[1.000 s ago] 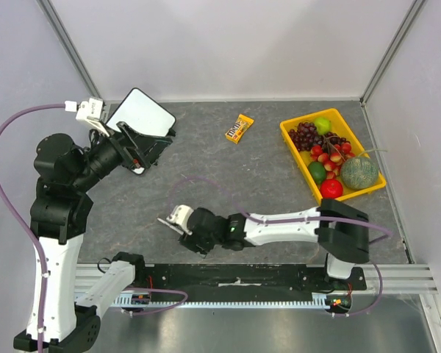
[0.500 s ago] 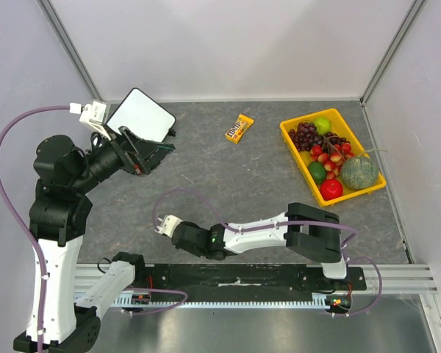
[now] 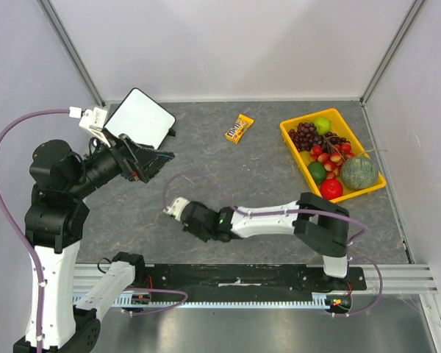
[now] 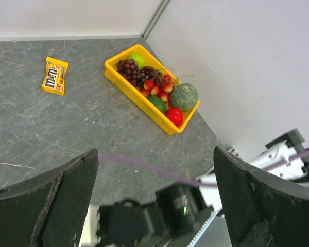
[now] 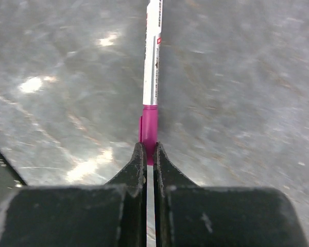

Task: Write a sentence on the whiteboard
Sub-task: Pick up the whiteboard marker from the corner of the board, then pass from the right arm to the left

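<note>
The whiteboard (image 3: 138, 118) sits at the back left of the table, its face plain white; the sentence is out of view. My left gripper (image 3: 153, 157) hovers just in front of the board's near edge. It is open (image 4: 154, 200), with wide-set fingers (image 4: 46, 206) and nothing between them. Low over the table's near middle, my right gripper (image 3: 182, 212) is shut (image 5: 149, 150) on the pink end of a marker (image 5: 151, 77). The marker's white barrel points away from the jaws over the grey tabletop.
A yellow tray (image 3: 292, 138) of fruit stands at the back right, also in the left wrist view (image 4: 139, 100). A candy packet (image 3: 239, 127) lies at the back middle. A purple cable (image 3: 198, 182) loops above the right arm.
My right gripper has closed on the pink marker, and its wrist has shifted a little near the table's front. The left gripper has drawn back slightly from the whiteboard.
</note>
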### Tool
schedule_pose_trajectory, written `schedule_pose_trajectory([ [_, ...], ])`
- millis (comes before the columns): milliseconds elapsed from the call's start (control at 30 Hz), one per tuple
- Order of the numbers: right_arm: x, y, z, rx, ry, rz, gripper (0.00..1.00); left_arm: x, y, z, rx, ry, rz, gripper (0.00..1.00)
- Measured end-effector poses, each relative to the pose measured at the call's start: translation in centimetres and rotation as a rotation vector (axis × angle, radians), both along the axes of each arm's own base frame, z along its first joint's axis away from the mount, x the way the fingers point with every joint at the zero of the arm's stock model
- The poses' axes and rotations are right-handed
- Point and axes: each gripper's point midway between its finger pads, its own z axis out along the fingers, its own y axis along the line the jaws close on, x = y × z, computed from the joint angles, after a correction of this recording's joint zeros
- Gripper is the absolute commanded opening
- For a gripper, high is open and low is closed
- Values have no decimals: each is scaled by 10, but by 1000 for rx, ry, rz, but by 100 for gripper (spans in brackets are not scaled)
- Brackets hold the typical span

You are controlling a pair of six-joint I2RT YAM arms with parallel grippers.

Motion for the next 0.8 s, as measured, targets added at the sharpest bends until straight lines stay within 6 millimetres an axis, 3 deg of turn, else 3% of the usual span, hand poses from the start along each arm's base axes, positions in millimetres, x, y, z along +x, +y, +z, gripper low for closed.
schedule_pose_trajectory([
  [133,35,-27,25,39,37,-71,0,-7,3,1,33,-48,-4,99],
  [233,68,-47,70,140,50,-115,0,-11,3,1,70,-96,-20,98],
  [333,83,-64,110,231,63,-115,0,-13,-1,-5,109,-123,-77,95],
  [433,86,-84,142,299,107,-94,0,-6,-11,-15,140,-117,-166,95],
  [600,75,-112,167,352,209,-64,0,18,-35,-45,212,-72,-309,95],
  [767,50,-128,179,380,326,-21,0,13,-85,-78,379,-83,-491,86],
  [800,47,-130,180,384,341,-17,0,1,-100,-81,403,-101,-556,85],
])
